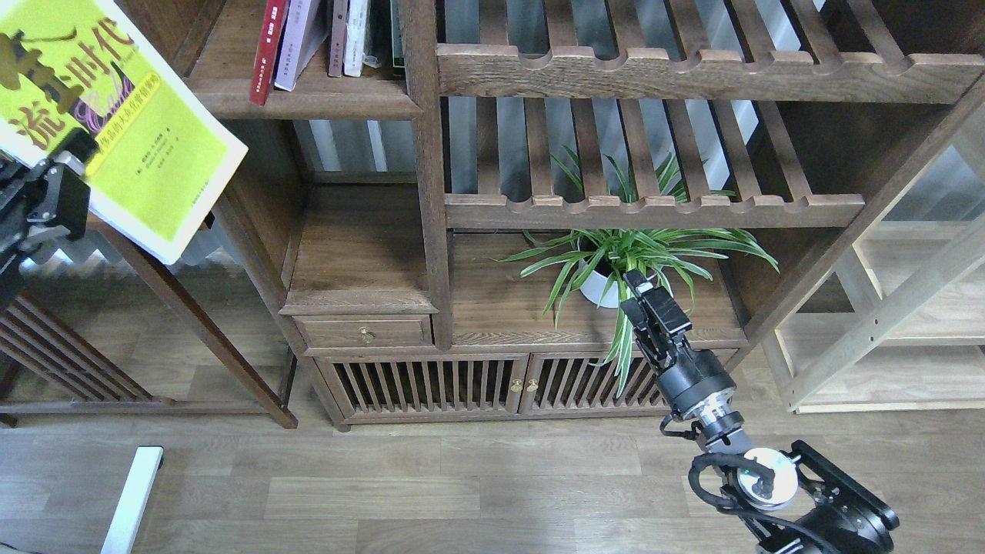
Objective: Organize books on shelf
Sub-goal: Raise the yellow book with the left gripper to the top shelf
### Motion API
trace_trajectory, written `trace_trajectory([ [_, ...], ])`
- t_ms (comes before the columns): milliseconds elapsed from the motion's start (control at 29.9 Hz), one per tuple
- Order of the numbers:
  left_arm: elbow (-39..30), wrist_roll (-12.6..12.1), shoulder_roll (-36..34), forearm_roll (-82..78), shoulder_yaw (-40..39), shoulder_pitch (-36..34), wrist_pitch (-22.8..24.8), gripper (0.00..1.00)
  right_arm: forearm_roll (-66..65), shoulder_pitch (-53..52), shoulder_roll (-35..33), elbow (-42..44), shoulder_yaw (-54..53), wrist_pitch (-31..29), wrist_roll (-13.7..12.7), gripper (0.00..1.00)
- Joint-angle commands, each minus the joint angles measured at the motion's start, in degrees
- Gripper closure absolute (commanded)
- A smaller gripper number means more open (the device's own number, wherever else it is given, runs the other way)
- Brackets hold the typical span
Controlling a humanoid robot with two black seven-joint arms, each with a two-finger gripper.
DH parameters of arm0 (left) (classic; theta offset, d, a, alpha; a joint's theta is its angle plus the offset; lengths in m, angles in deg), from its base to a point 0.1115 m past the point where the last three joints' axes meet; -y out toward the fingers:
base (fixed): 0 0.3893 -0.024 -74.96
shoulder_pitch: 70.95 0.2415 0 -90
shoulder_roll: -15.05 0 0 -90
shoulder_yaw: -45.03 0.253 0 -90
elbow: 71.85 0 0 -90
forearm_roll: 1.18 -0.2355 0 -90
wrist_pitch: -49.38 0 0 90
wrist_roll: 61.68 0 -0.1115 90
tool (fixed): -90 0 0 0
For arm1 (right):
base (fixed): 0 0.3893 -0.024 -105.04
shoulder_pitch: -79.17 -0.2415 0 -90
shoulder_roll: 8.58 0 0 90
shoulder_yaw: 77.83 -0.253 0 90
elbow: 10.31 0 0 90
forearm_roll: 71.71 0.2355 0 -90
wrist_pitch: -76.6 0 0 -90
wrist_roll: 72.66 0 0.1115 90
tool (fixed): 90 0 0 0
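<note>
**Head view: one book in hand, shelf partly filled**

Head view, notes. Left gripper [58,181] at 9 o'clock, fingers pinching the lower edge of the yellow-green book [131,115], held tilted in the air, well short of the shelf [308,96] at 11 o'clock. Several books [323,38] already stand there, leaning. Right gripper [642,288] at 4 o'clock, beside the spider plant [616,254]; fingers look pressed together, carrying nothing. Judgement: midway; this book awaits shelving.
</note>
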Motion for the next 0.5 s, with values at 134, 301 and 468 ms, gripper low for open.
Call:
trace_trajectory([
  [134, 1.1, 0.0, -0.1, 0.0, 0.7, -4.4, 0.0, 0.98, 0.1, -0.1, 0.0, -0.1, -0.2, 0.0, 0.1, 0.19],
  [301, 2.6, 0.0, -0.7, 0.0, 0.6, -8.6, 0.0, 0.98, 0.3, -0.1, 0.1, -0.1, -0.2, 0.0, 0.1, 0.19],
  [468, 3.1, 0.0, -3.0, 0.1, 1.0, -11.0, 0.0, 0.98, 0.4, -0.1, 0.0, -0.1, -0.9, 0.0, 0.1, 0.19],
])
